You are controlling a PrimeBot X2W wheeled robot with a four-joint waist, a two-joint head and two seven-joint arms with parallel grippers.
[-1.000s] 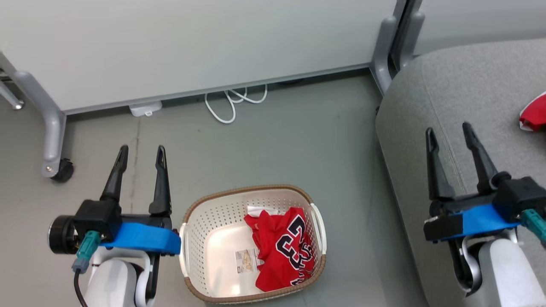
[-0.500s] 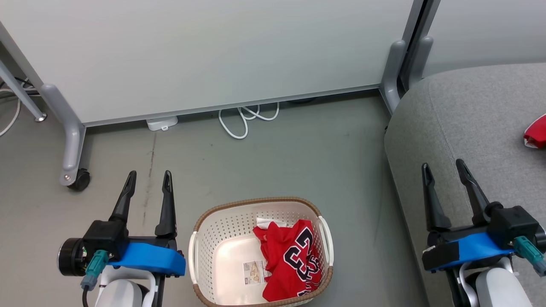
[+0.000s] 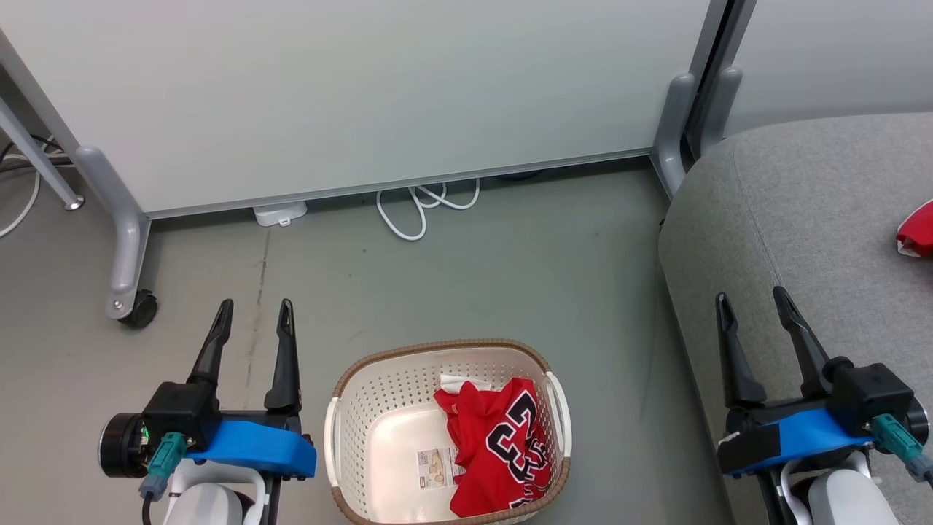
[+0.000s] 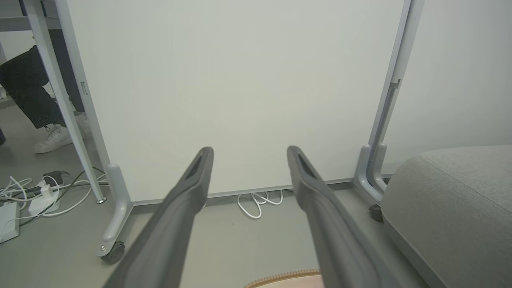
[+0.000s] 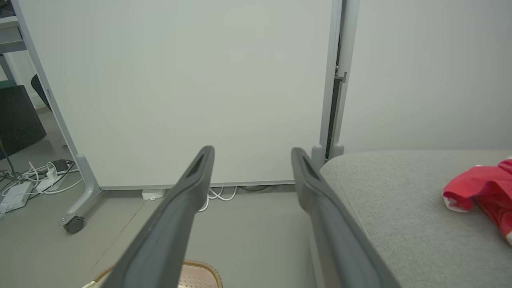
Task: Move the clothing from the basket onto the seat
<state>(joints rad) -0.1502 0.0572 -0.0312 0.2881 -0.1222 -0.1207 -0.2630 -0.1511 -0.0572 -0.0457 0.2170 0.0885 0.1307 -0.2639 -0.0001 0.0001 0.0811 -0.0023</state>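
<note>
A cream perforated basket (image 3: 364,408) with a brown rim stands on the floor at the bottom middle of the head view. A crumpled red jersey (image 3: 496,445) with a black "23" lies in its right half. A second red garment (image 3: 917,235) (image 5: 482,190) rests on the grey seat (image 3: 816,211) (image 5: 400,208) (image 4: 456,200) at the right edge. My left gripper (image 3: 253,309) (image 4: 249,152) hangs open and empty left of the basket. Over the seat's left edge, my right gripper (image 3: 751,300) (image 5: 252,152) is open and empty.
A white partition panel (image 3: 350,95) on grey wheeled legs (image 3: 124,248) stands behind the basket, with a coiled white cable (image 3: 423,208) at its foot. In the left wrist view a person's leg and white shoe (image 4: 52,138) show beyond the panel, beside cables and a power strip (image 4: 10,220).
The whole head view has shifted, so the camera moved; basket and panel sit lower and further right in it. Both grippers stay open and empty, and the jersey lies as before.
</note>
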